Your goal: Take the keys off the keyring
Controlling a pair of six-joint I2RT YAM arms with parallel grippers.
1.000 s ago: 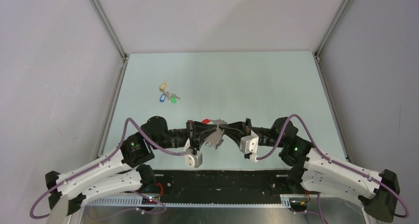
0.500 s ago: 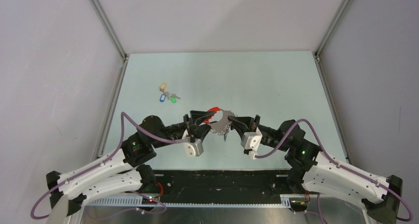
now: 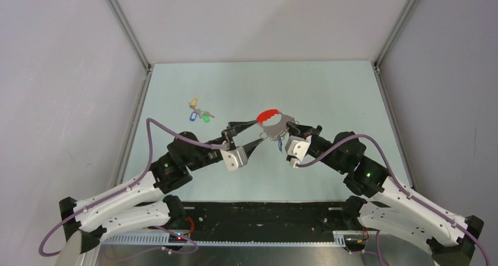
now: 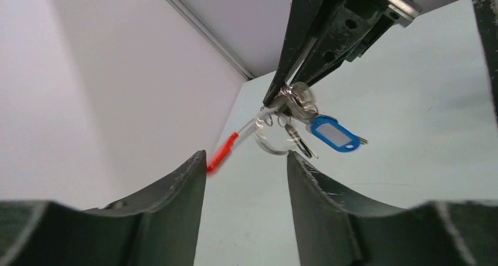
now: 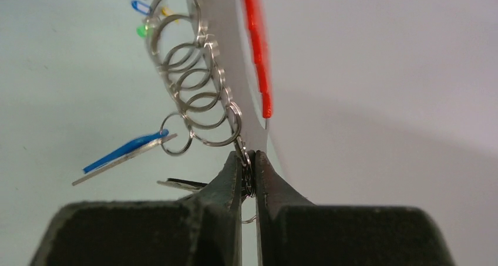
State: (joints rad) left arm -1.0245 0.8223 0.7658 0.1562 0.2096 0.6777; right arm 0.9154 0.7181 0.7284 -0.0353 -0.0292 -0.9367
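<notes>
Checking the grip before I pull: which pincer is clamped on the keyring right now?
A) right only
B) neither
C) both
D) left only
A: the right wrist view shows the right pincer shut on a ring of the keyring, while the left pincer stands open, with the bunch hanging beyond its fingers.

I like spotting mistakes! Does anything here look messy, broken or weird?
Nothing is broken or spilled. One odd sight: the keys dangle in mid-air, hanging from a big keyring with many rings, pinched in the right gripper, while the left gripper is open and holds nothing.
</notes>
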